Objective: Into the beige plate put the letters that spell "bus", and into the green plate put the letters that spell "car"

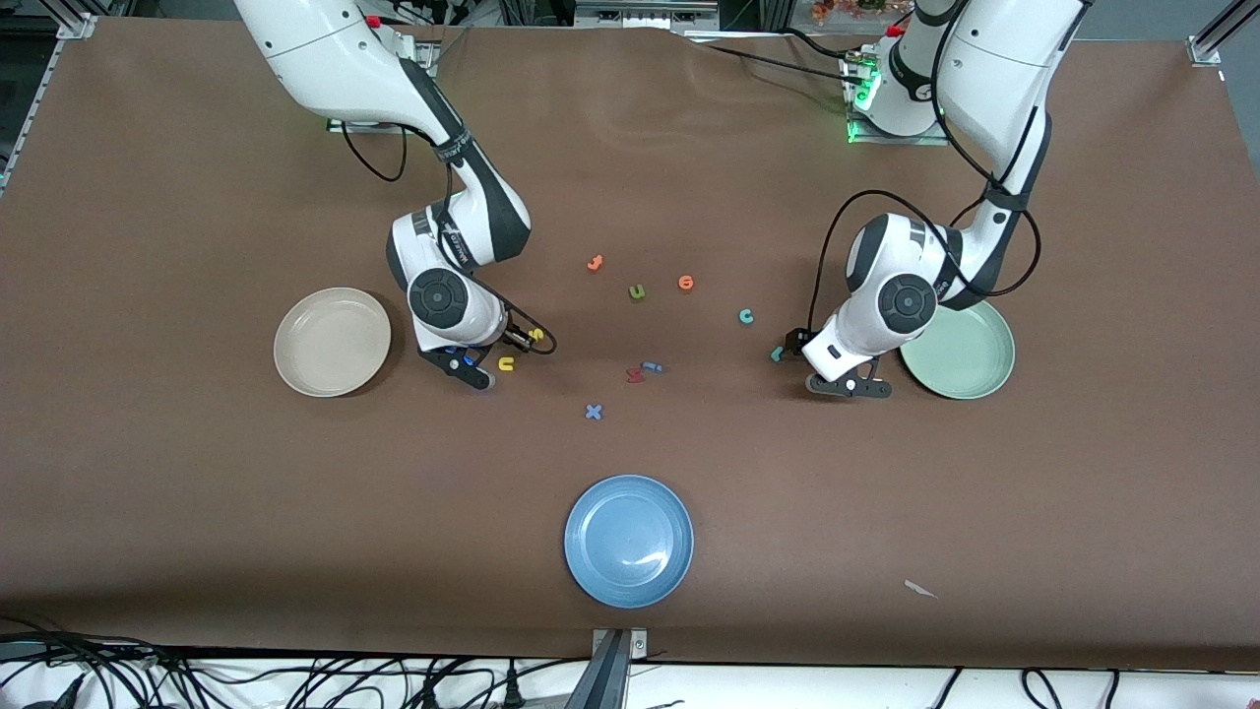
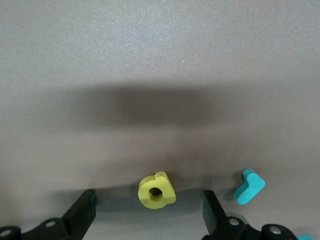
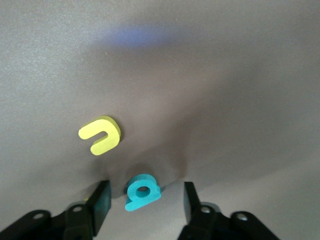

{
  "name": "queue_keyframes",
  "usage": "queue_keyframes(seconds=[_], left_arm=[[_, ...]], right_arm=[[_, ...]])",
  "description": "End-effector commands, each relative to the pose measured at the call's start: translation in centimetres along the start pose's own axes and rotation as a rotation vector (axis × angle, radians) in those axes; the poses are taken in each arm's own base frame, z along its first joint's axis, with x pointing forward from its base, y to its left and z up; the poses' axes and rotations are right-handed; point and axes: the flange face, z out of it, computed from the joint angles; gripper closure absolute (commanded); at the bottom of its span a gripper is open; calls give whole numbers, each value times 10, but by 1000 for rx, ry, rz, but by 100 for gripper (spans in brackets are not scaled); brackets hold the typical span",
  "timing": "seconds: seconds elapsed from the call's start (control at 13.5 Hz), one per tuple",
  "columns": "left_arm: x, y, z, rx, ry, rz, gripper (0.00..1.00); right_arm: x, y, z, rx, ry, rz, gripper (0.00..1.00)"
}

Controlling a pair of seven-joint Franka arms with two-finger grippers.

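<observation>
Both grippers low, straddling letters
Left gripper (image 2: pixel 150 212) spread around flat yellow "a" (image 2: pixel 156 190); right gripper (image 3: pixel 142 205) unclenched, flanking flat teal "b" (image 3: pixel 142 191).

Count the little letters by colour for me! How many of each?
Yellow letters: 3
Teal letters: 3
Orange letters: 2
Blue letters: 2
Olive letter: 1
Red letter: 1
Total: 12
</observation>
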Motion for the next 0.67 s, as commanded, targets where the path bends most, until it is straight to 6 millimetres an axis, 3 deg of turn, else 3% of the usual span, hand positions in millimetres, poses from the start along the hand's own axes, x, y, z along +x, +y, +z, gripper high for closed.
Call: queue_keyframes(seconds=[0.0, 0.15, 0.37, 0.52, 0.59], left_arm=[[-3, 1, 0, 0, 11, -15, 9], [-3, 1, 0, 1, 9, -15, 24], [-3, 1, -1, 0, 9, -15, 27], [-3, 1, -1, 0, 9, -15, 35], [-3, 1, -1, 0, 9, -15, 45]], right_arm=[[-6, 6, -4, 14, -6, 4, 67], [-7, 5, -4, 13, -6, 3, 73], [-6, 5, -5, 15, -5, 4, 87], [-7, 5, -4, 13, -6, 3, 91], [-7, 5, -5, 15, -5, 4, 92]])
